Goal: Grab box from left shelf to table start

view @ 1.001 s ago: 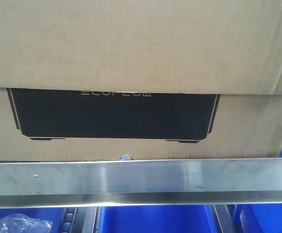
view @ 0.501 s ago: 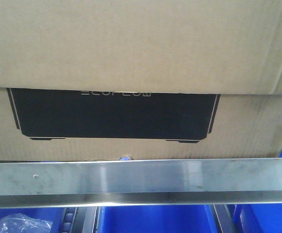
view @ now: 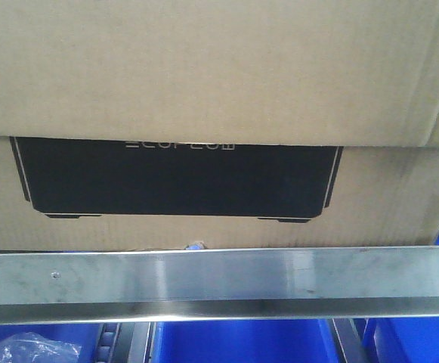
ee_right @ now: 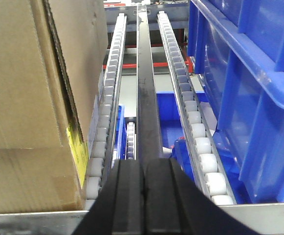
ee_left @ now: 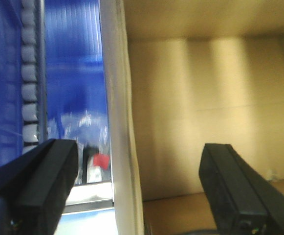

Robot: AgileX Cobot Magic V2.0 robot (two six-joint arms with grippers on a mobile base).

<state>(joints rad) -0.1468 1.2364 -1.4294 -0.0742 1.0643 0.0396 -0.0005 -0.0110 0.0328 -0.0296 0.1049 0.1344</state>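
Observation:
The brown cardboard box [view: 204,83] with its black ECOFLOW panel [view: 177,180] fills the front view and sits behind the shelf's brushed-steel rail [view: 219,283]. In the left wrist view my left gripper [ee_left: 134,191] is open, its two black fingers [ee_left: 229,186] wide apart, straddling the pale edge of the box wall [ee_left: 120,117] with the tan box side [ee_left: 205,107] on the right. In the right wrist view my right gripper [ee_right: 144,196] is shut and empty, pointing along the shelf's roller tracks [ee_right: 190,117], just right of the box's end [ee_right: 29,107]. The table is out of view.
Blue plastic bins stand right of the right gripper [ee_right: 249,83] and below the rail [view: 242,344]. A clear plastic bag [view: 23,349] lies in the lower left bin. A dark centre rail [ee_right: 147,88] runs between the roller tracks.

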